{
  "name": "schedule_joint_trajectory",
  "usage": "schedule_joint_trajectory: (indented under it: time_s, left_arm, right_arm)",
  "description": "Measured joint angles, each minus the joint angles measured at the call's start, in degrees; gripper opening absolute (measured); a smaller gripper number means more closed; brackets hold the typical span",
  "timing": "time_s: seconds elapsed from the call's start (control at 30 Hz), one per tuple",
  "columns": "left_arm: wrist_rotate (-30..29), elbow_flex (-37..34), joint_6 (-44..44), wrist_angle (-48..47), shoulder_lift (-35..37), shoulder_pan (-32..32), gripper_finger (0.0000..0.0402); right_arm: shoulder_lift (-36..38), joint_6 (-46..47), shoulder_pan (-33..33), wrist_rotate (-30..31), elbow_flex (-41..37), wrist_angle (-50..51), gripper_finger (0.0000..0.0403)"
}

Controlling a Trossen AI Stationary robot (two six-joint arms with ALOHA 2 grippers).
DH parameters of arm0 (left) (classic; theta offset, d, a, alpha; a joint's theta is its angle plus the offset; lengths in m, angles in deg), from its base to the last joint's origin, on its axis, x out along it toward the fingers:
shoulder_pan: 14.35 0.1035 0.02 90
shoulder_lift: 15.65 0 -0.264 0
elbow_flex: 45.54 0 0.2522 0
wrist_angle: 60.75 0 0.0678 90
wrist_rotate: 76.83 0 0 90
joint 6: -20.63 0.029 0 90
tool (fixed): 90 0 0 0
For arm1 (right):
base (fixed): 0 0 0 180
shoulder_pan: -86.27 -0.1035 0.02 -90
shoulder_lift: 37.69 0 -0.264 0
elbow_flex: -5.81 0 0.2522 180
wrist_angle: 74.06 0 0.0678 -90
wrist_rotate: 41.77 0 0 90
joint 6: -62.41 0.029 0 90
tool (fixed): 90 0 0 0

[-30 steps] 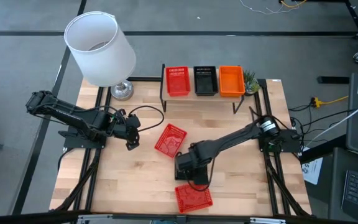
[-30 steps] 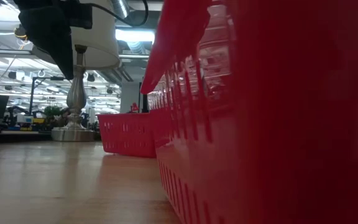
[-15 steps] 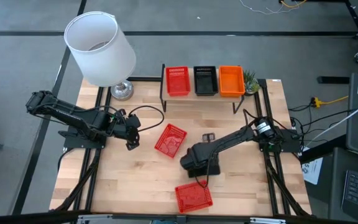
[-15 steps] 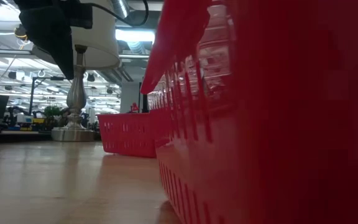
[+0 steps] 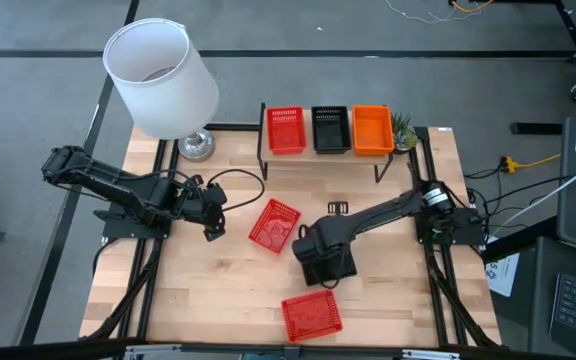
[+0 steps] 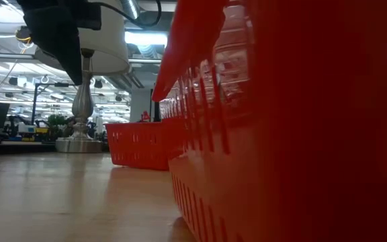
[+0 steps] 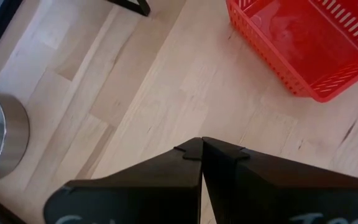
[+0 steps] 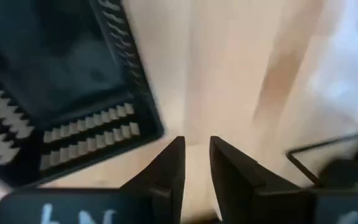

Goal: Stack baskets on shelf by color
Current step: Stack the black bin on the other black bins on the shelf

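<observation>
shelf (image 5: 388, 157): sits along the far edge of the table (image 5: 208, 300), just right of the lamp (image 5: 163, 80). Using it as the landmark for everything below.

on the shelf: three baskets side by side, red one (image 5: 286, 130) at the lamp end, black one (image 5: 329, 129) in the middle, orange one (image 5: 372, 130) at the other end next to a little plant (image 5: 402, 129).

loose red basket (image 5: 274, 225): on the table in front of the shelf, turned at an angle, roughly below the shelf's red end.

second loose red basket (image 5: 311, 316): way further out from the shelf, near the table's front edge. It fills most of the low view.

black basket (image 5: 328, 265): between those two loose reds, in front of the shelf's middle, under the right arm's wrist.

right gripper (image 8: 196, 158): over that black basket's rim, fingers a small gap apart. Honestly can't tell if it's pinching the wall or just hovering.

left gripper (image 7: 202, 147): fingers pressed together, nothing in them, parked off to the lamp side of the shelf, near the angled red basket.
</observation>
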Motion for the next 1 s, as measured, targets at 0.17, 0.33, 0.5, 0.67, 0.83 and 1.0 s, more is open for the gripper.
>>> schedule_joint_trajectory:
  time_s: [0.17, 0.33, 0.5, 0.67, 0.83, 1.0]
  left_arm:
    - [0.0, 0.0, 0.0, 0.1, 0.0, 0.0, 0.0000]
    - [0.0, 0.0, 0.0, 0.4, 0.0, 0.0, 0.0000]
    - [0.0, 0.0, 0.0, 0.4, 0.0, 0.0, 0.0000]
    - [0.0, 0.0, 0.1, 0.4, 0.0, 0.0, 0.0000]
    - [0.0, 0.0, 0.1, 0.4, 0.0, 0.0, 0.0000]
    - [0.0, 0.0, 0.1, 0.4, 0.0, 0.0, 0.0000]
  right_arm:
    - [2.9, -0.3, -2.3, -11.4, 0.1, -5.5, 0.0074]
    - [3.3, -0.2, -4.4, -18.0, -0.9, -17.0, 0.0074]
    - [3.2, 0.1, -4.8, -14.7, -7.5, -21.6, 0.0074]
    - [3.2, 1.9, -3.9, -15.4, -14.6, -22.1, 0.0074]
    - [3.2, 1.2, -2.3, -8.6, -21.2, -20.5, 0.0074]
    - [3.2, -0.9, 1.6, 1.8, -24.9, -13.4, 0.0074]
